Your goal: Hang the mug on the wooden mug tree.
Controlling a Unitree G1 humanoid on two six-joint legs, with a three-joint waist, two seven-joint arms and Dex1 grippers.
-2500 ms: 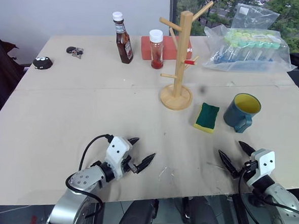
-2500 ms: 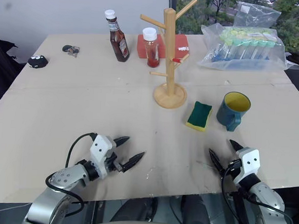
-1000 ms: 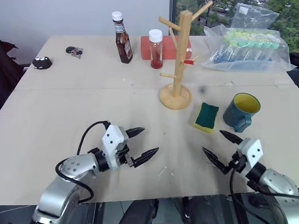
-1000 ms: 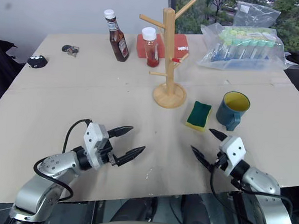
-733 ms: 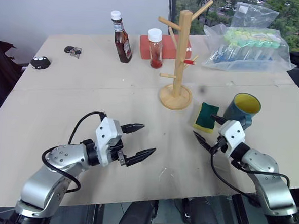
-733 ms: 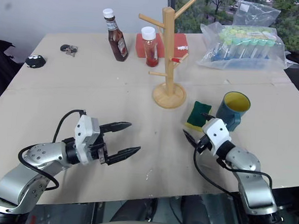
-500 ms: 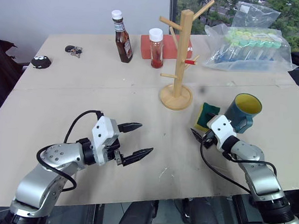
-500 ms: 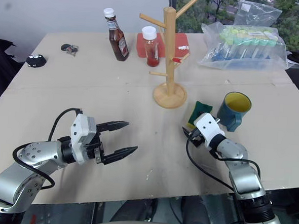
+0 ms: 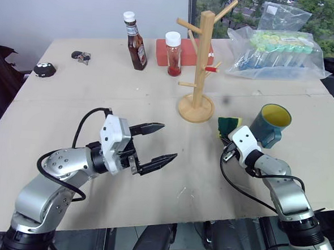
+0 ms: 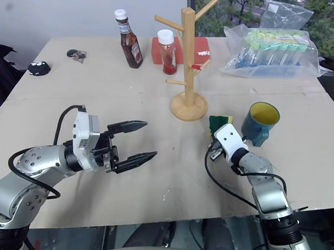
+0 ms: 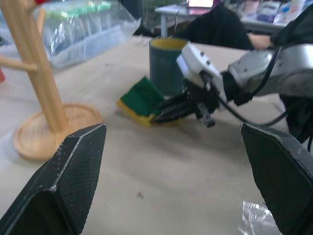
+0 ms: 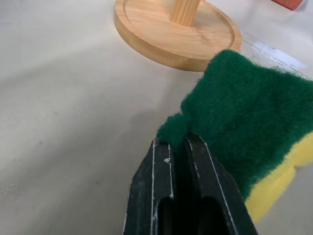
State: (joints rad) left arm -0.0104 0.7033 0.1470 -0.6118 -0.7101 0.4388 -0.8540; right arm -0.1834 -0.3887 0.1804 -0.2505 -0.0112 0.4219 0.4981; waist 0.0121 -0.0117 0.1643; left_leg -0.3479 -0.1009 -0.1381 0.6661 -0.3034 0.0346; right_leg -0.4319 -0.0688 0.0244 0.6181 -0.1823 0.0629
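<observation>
The mug stands upright on the right of the table, its yellow inside bare, with the mug tree farther off to its left. The right gripper is pinched tight on a corner of the sponge, just left of the mug and tipped up off the table. The left gripper hovers over the near left with fingers spread wide, holding nothing, pointing right.

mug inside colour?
Yellow inside the mug, teal-blue outside; clearest in the left eye view.
</observation>
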